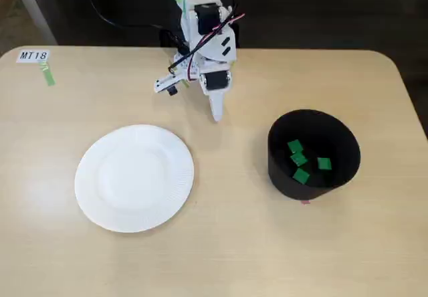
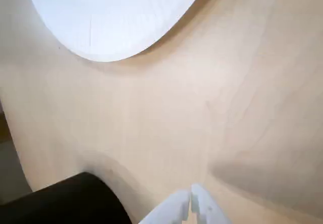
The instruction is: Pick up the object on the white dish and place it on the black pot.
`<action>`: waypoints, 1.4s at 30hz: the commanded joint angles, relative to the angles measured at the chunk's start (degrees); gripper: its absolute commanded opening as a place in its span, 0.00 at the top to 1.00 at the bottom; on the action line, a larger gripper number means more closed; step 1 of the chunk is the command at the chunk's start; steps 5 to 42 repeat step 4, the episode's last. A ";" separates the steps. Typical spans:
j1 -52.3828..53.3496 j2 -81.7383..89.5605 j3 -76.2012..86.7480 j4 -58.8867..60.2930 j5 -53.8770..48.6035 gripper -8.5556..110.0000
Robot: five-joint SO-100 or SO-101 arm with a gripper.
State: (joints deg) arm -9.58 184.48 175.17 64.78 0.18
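Note:
The white dish lies on the table at the left of the fixed view and nothing lies on it; its rim also shows at the top of the wrist view. The black pot stands at the right and holds several small green blocks; its edge shows at the bottom left of the wrist view. My gripper is folded back near the arm's base at the far side of the table, between dish and pot. Its fingertips are together and hold nothing.
A white label reading "MT18" with a strip of green tape is stuck at the table's far left corner. Black cables run behind the arm's base. The table's rounded right corner is near the pot.

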 commanded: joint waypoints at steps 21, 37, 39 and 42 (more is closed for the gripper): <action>0.18 6.33 -0.35 -0.53 0.09 0.93; 0.18 6.33 -0.35 -0.53 0.09 0.93; 0.18 6.33 -0.35 -0.53 0.09 0.93; 0.18 6.33 -0.35 -0.53 0.09 0.93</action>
